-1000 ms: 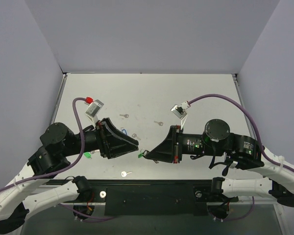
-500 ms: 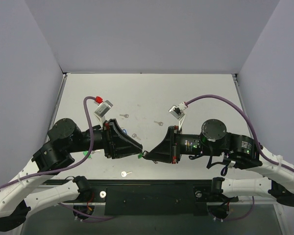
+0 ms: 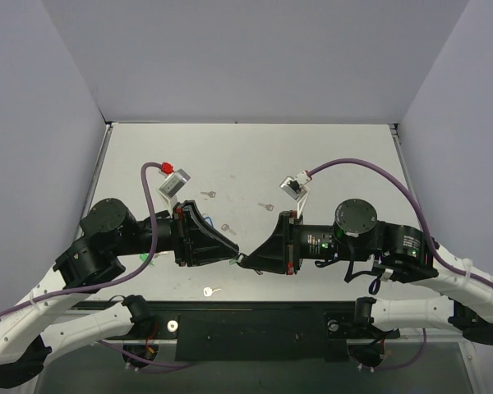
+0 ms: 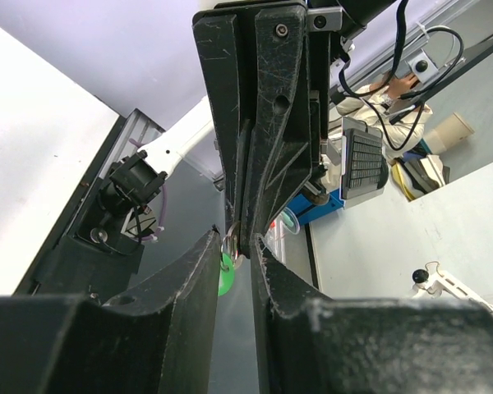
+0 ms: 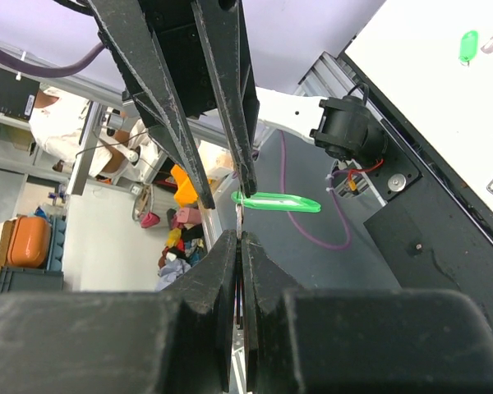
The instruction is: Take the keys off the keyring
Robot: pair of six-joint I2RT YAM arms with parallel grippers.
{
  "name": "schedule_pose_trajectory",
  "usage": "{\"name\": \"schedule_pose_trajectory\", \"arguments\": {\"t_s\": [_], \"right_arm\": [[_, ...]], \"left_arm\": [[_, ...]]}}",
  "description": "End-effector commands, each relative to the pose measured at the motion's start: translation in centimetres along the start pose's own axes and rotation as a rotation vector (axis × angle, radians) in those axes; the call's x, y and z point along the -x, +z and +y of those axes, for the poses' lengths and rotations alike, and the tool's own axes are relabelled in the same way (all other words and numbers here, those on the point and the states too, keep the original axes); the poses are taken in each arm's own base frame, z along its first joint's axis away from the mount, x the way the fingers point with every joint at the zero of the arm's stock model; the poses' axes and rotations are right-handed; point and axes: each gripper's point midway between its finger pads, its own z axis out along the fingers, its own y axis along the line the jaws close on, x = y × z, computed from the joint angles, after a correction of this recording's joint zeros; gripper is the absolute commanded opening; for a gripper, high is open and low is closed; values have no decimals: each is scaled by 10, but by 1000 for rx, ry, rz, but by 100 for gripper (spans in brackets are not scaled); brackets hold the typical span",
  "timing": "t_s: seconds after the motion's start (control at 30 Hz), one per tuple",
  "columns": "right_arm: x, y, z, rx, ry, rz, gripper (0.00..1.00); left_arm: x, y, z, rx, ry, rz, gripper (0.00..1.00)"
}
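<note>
My two grippers meet tip to tip above the table's near middle. My right gripper [image 3: 244, 261] is shut on the keyring's thin metal ring, seen edge-on, sticking out of the closed jaws [image 5: 241, 238]. The keyring's light-green tag [image 5: 279, 202] hangs sideways from that ring; it also shows in the left wrist view [image 4: 223, 277] and, tiny, in the top view [image 3: 234, 261]. My left gripper [image 3: 233, 252] is open a little, with its fingertips [image 4: 207, 256] on either side of the thin metal ring [image 4: 230, 243]; its jaws [image 4: 239, 250] do not pinch it.
Loose silver keys lie on the table at the back [image 3: 208, 194], the middle [image 3: 266, 206], near the left gripper [image 3: 227, 227] and the front edge [image 3: 211, 290]. A brighter green tag [image 3: 148, 258] lies by the left arm. The black base rail [image 3: 246, 324] runs along the near edge.
My left gripper has moved only slightly right, its tips now at the ring at the right gripper. The right gripper has shifted slightly left, still holding the ring.
</note>
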Motion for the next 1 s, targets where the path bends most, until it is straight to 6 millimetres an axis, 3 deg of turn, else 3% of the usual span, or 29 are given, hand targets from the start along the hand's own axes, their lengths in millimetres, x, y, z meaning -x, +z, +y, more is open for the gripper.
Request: {"name": "schedule_pose_trajectory", "arguments": {"t_s": [0.0,0.37,0.47,0.57,0.73,0.97], "right_arm": [[12,-3,17,47,-27,-33,0],[12,-2,18,46,-31,-29,0],[12,-2,17,45,-34,-31,0],[13,-1,15,37,-37,-38,0],[13,0,10,33,-42,-58,29],[19,3,8,48,-44,-112,34]], "left_arm": [[2,-2,-11,-42,26,-3,30],[3,-1,-10,-41,24,-4,12],[3,-1,-10,-43,19,-8,0],[5,-2,-10,-38,9,-25,0],[10,-3,-10,-18,1,-52,0],[15,-8,-12,-12,-1,-88,0]]}}
